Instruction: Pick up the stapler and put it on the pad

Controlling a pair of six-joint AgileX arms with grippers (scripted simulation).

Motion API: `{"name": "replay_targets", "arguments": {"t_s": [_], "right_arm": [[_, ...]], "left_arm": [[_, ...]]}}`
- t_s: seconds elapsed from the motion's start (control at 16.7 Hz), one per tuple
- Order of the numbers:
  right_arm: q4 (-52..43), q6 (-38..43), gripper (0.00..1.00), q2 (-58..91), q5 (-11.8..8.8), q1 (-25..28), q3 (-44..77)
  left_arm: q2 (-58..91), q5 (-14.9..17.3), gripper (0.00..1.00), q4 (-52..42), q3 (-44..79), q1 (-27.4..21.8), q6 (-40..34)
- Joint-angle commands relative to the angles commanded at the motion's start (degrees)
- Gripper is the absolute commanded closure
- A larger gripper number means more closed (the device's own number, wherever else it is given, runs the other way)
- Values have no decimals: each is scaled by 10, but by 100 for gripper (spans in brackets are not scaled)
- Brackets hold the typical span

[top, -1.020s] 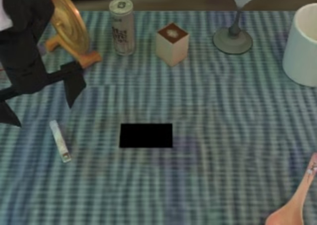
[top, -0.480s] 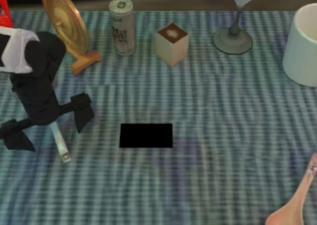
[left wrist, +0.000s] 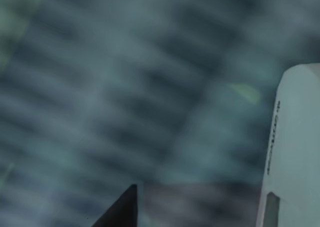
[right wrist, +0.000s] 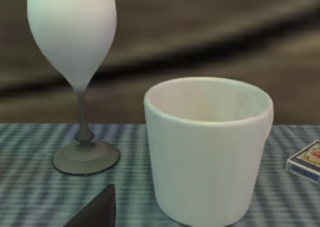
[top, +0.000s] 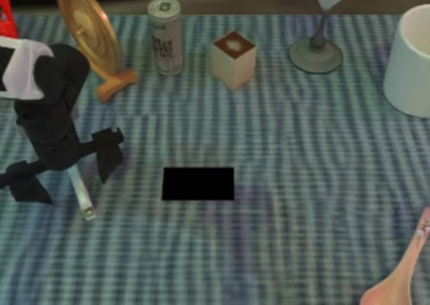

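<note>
The white stapler [top: 83,197] lies on the striped cloth at the left, its grey tip toward the front edge. My left gripper [top: 67,170] hangs over its far end, open, one black finger [top: 107,156] on each side and the stapler's far end hidden under the wrist. In the left wrist view the stapler [left wrist: 295,152] fills the edge close up, next to one dark fingertip [left wrist: 122,214]. The black pad [top: 198,183] lies flat to the right of the stapler, bare. My right arm is out of the top view; a dark part of its gripper [right wrist: 100,212] shows in its own view.
Along the back stand a gold disc on a wooden stand [top: 91,33], a can [top: 166,36], a small box [top: 233,58], a stemmed glass [top: 317,50] and a white cup [top: 410,60]. A pinkish spoon [top: 400,278] lies front right. A small card box [right wrist: 306,162] sits beside the cup.
My left gripper came from the back left corner toward the front and settled over the stapler's far end. In the last half second it has hardly shifted. The stapler has not moved.
</note>
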Motion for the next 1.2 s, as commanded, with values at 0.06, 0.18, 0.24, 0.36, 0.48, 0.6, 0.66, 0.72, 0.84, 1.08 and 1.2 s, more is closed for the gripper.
{"name": "replay_targets", "arguments": {"t_s": [0.06, 0.18, 0.24, 0.36, 0.48, 0.6, 0.66, 0.72, 0.84, 1.08, 1.2], "right_arm": [[0, 0, 0, 0, 0, 0, 0], [0, 0, 0, 0, 0, 0, 0], [0, 0, 0, 0, 0, 0, 0], [0, 0, 0, 0, 0, 0, 0], [0, 0, 0, 0, 0, 0, 0], [0, 0, 0, 0, 0, 0, 0], [0, 0, 0, 0, 0, 0, 0], [0, 0, 0, 0, 0, 0, 0], [0, 0, 0, 0, 0, 0, 0], [0, 0, 0, 0, 0, 0, 0], [0, 0, 0, 0, 0, 0, 0]], "left_arm": [[0, 0, 38, 0, 0, 0, 0], [0, 0, 53, 0, 0, 0, 0], [0, 0, 60, 0, 0, 0, 0], [0, 0, 75, 0, 0, 0, 0], [0, 0, 90, 0, 0, 0, 0], [0, 0, 100, 0, 0, 0, 0], [0, 0, 100, 0, 0, 0, 0], [0, 0, 100, 0, 0, 0, 0], [0, 0, 100, 0, 0, 0, 0], [0, 0, 100, 0, 0, 0, 1], [-3, 0, 100, -10, 8, 0, 0]]}}
